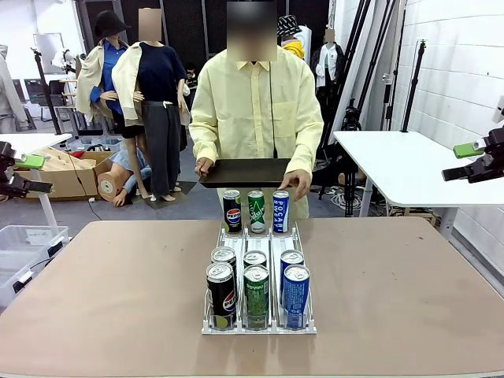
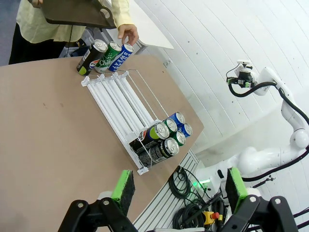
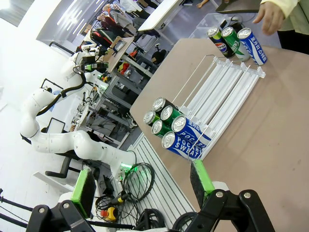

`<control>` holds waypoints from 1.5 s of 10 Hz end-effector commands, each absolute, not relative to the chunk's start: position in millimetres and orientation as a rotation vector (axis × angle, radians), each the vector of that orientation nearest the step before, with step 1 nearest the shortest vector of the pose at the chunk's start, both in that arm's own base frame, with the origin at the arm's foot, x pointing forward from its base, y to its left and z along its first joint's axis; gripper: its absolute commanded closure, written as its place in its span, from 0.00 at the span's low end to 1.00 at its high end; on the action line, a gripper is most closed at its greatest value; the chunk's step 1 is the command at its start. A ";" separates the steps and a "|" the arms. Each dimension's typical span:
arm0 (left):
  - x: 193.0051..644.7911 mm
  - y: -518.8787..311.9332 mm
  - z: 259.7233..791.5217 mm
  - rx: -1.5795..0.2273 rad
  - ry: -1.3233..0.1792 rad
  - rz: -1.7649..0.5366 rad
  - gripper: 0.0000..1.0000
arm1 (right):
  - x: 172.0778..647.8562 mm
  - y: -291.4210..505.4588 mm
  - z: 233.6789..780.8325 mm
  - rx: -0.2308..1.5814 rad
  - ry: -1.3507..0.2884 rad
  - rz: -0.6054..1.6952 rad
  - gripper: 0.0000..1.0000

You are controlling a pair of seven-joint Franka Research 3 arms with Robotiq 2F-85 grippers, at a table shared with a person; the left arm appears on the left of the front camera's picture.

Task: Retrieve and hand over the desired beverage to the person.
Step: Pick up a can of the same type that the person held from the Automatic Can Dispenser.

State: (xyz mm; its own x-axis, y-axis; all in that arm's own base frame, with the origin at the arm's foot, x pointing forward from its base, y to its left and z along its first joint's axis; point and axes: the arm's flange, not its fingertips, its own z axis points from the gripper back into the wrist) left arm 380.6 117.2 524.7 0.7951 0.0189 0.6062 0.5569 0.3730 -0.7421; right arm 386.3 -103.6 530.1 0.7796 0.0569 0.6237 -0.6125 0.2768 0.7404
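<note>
Retrieval has not begun: the left end effector (image 2: 179, 191) and right end effector (image 3: 143, 186) hang with fingers apart and empty, above the tabletop's (image 1: 118, 276) side edges. Cans (image 1: 256, 287) stand at both ends of the rack (image 1: 260, 236) mid-tabletop, near the person (image 1: 256, 102) holding a tray (image 1: 244, 172). The wanted drink is unclear, so the next move needs that choice, then a descent over one can.

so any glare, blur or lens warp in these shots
Front view: sharp, even light, small glints on the silver can tops. Left wrist view: rolled sideways, white panelled wall bright but its lines still read. Right wrist view: rolled too, upper-left background washed out.
</note>
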 end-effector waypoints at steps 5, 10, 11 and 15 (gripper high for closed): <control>381.1 117.6 526.1 -1.171 -0.598 -0.367 0.00 | 386.8 -103.1 531.0 1.232 -0.545 0.481 0.00; 381.1 117.6 526.1 -1.171 -0.598 -0.367 0.00 | 386.8 -103.1 531.0 1.232 -0.545 0.481 0.00; 381.1 117.6 526.1 -1.171 -0.598 -0.367 0.00 | 386.8 -103.1 531.0 1.232 -0.545 0.481 0.00; 381.1 117.6 526.1 -1.171 -0.598 -0.367 0.00 | 386.8 -103.1 531.0 1.232 -0.545 0.481 0.00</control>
